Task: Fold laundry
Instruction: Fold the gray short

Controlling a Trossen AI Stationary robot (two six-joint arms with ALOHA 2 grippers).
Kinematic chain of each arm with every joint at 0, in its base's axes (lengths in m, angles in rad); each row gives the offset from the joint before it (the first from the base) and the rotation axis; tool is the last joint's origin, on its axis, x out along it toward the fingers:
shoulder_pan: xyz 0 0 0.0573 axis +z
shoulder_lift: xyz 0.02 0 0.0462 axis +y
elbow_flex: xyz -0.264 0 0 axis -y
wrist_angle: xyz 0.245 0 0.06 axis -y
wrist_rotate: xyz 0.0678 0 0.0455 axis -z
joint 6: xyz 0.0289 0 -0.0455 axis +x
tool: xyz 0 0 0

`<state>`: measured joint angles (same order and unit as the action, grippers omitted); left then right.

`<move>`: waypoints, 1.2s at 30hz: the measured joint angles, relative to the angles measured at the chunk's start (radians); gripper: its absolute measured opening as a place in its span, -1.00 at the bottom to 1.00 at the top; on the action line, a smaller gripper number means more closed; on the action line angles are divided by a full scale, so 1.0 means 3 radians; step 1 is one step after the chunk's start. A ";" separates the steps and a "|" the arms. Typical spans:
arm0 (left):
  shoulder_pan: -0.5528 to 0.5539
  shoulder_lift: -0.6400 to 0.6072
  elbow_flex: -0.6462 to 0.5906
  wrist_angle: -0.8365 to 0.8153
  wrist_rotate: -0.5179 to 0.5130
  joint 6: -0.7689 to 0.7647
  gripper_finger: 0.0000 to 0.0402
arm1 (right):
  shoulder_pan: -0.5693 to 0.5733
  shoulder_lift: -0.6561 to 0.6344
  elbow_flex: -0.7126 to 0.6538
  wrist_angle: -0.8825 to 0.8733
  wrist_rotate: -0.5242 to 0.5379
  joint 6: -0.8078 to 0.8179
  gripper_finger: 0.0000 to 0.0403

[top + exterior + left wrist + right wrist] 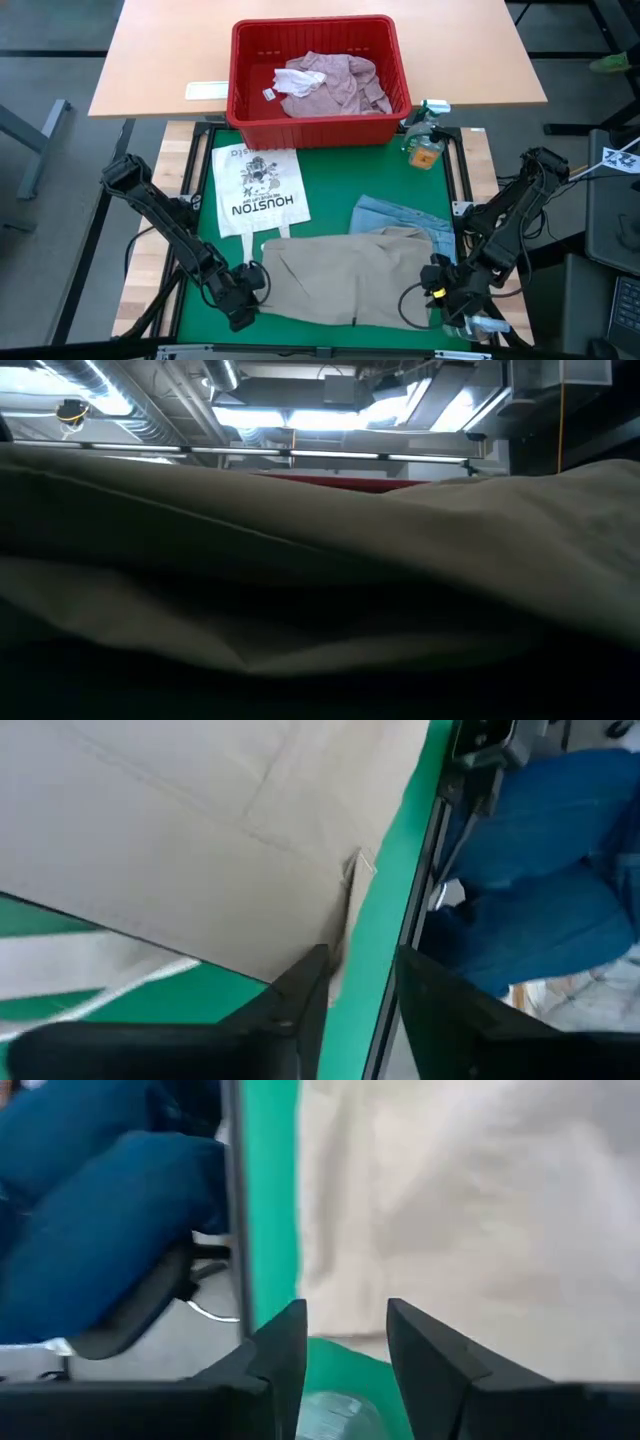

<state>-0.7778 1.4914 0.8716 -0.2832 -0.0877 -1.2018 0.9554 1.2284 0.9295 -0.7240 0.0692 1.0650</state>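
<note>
The tan cloth [350,275] lies spread flat on the green mat [330,215], along the table's near edge, and fills the low view [320,560]. Its far right part covers the near end of the light blue jeans [405,215]. My left gripper [240,298] stands open at the cloth's near left corner [345,920], nothing between its fingers. My right gripper [447,298] stands open above the cloth's near right corner. The pink shirt [325,85] lies bunched in the red basket [240,110]. My left gripper has one fingertip [310,970] right beside the tan cloth's near edge [335,965]. Whether it touches the cloth, I cannot tell. The cloth lies flat on the mat and is not between the fingers.
A white HOUSTON tote bag [258,190] lies flat on the mat's far left. A spray bottle [425,140] stands at the far right, beside the basket. Beyond the table's near edge, a person's legs in blue trousers [540,870] show close by.
</note>
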 joint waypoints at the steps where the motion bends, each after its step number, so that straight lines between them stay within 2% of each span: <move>1: 0.0001 0.0001 0.0000 -0.0001 0.0050 0.0010 -0.39 | -0.0001 0.0000 0.0000 -0.0055 0.0001 0.0000 -0.31; 4: 0.0001 0.0001 0.0000 0.0042 0.0156 0.0017 -0.36 | -0.0052 -0.0001 0.0000 -0.0128 -0.0002 -0.0161 -0.32; 8: -0.0001 0.0001 0.0000 0.0162 0.0177 0.0022 -0.41 | -0.0230 0.0000 0.0000 -0.0129 -0.0001 -0.0593 -0.33; 15: 0.0001 0.0001 0.0000 0.0167 0.0308 -0.0006 -0.58 | -0.0745 -0.0001 0.0001 -0.0471 0.0090 -0.1322 -0.34; 19: 0.0000 0.0001 0.0000 0.0120 0.0189 -0.0238 -0.60 | -0.1058 -0.0001 -0.0001 -0.0615 0.0172 -0.1540 -0.34; 23: 0.0009 0.0001 0.0000 0.0145 0.0166 -0.0382 -0.55 | -0.1301 -0.0001 -0.0116 -0.0649 0.0070 -0.1574 -0.34; 26: 0.0025 0.0003 0.0000 0.0367 0.0179 -0.0394 -0.54 | -0.1435 -0.0001 -0.0258 -0.0655 -0.0028 -0.1574 -0.34; 33: 0.0025 0.0003 0.0000 0.0946 0.0161 -0.0199 -0.68 | -0.1606 -0.0001 -0.0492 -0.0647 -0.0231 -0.1575 -0.34; 35: 0.0024 0.0003 0.0000 0.0935 -0.0066 -0.0176 -0.72 | -0.1624 -0.0001 -0.0517 -0.0644 -0.0267 -0.1575 -0.34; 36: 0.0024 0.0005 0.0000 0.0912 -0.0297 -0.0158 -0.74 | -0.1624 -0.0001 -0.0525 -0.0646 -0.0270 -0.1573 -0.34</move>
<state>-0.7708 1.4930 0.8715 -0.0097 -0.1769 -1.2492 0.4683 1.2282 0.7721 -0.9176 -0.0116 0.5930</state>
